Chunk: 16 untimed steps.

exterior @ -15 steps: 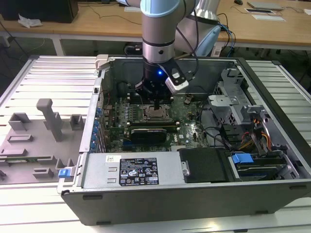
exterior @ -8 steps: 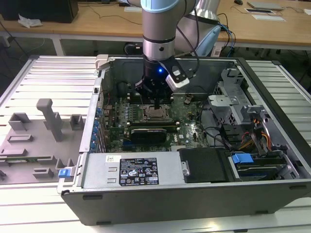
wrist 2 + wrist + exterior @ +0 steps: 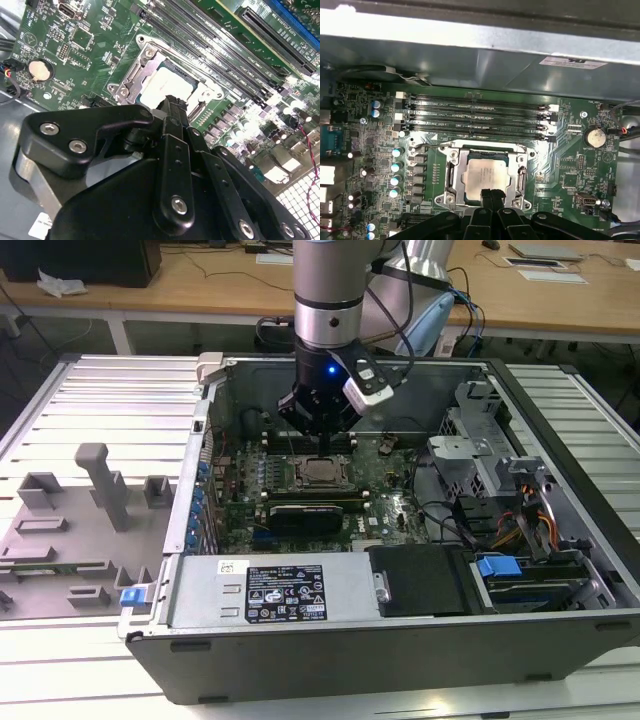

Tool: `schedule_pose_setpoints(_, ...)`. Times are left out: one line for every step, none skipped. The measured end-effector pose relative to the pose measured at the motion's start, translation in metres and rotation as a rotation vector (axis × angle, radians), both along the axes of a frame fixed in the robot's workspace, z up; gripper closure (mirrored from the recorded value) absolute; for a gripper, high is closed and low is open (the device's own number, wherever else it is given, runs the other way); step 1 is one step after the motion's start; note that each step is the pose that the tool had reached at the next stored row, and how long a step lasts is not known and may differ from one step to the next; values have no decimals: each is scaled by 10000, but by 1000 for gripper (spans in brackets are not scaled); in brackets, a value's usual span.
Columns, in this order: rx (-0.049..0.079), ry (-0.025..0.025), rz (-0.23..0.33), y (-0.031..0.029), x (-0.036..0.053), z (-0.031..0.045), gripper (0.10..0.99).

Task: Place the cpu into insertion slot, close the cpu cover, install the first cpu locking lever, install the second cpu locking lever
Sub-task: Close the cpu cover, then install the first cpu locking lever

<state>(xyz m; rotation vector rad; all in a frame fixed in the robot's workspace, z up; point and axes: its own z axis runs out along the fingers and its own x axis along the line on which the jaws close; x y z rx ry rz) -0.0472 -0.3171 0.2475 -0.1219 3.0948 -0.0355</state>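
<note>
1. The cpu [image 3: 485, 175] is seated flat in the insertion slot [image 3: 485, 154], metal top upward. Placement is judged complete.
2. The cpu cover [image 3: 451, 175] lies down around the chip, its window framing the metal top. Closing appears done.
3. A thin lever rod [image 3: 432, 145] is seen along the socket edge nearest the memory slots [image 3: 475, 117]. Whether either locking lever is latched cannot be told.
4. The gripper [image 3: 491, 192] is positioned just above the opposite socket edge. Its fingers [image 3: 486, 196] are pressed together, and nothing is held.
5. The chip is near-square, so no long axis is marked. Its edges run parallel to the memory slots.
</note>
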Motion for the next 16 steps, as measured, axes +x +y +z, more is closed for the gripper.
schedule_pose_setpoints(-1, 1, 0, 0, 0, 1, 980)
schedule_pose_setpoints(-3, 2, 0, 0, 0, 1, 980)
schedule_pose_setpoints(-3, 2, 0, 0, 0, 1, 980)
schedule_pose_setpoints(-3, 2, 0, 0, 0, 1, 980)
schedule_pose_setpoints(-4, 2, 0, 0, 0, 1, 980)
schedule_pose_setpoints(-5, 2, 0, 0, 0, 1, 980)
schedule_pose_setpoints(-6, 2, 0, 0, 0, 1, 980)
schedule_pose_setpoints(-6, 2, 0, 0, 0, 1, 980)
schedule_pose_setpoints(-7, 2, 0, 0, 0, 1, 980)
schedule_pose_setpoints(-7, 1, 1, 0, 0, 1, 980)
schedule_pose_setpoints(-8, 2, 0, 0, 0, 1, 980)
schedule_pose_setpoints(-9, 2, 0, 0, 0, 1, 980)
schedule_pose_setpoints(-10, 2, 0, 0, 0, 1, 980)
schedule_pose_setpoints(-11, 2, 0, 0, 0, 1, 980)
schedule_pose_setpoints(-11, 2, 0, 0, 0, 1, 980)
schedule_pose_setpoints(-11, 2, 0, 0, 0, 1, 980)
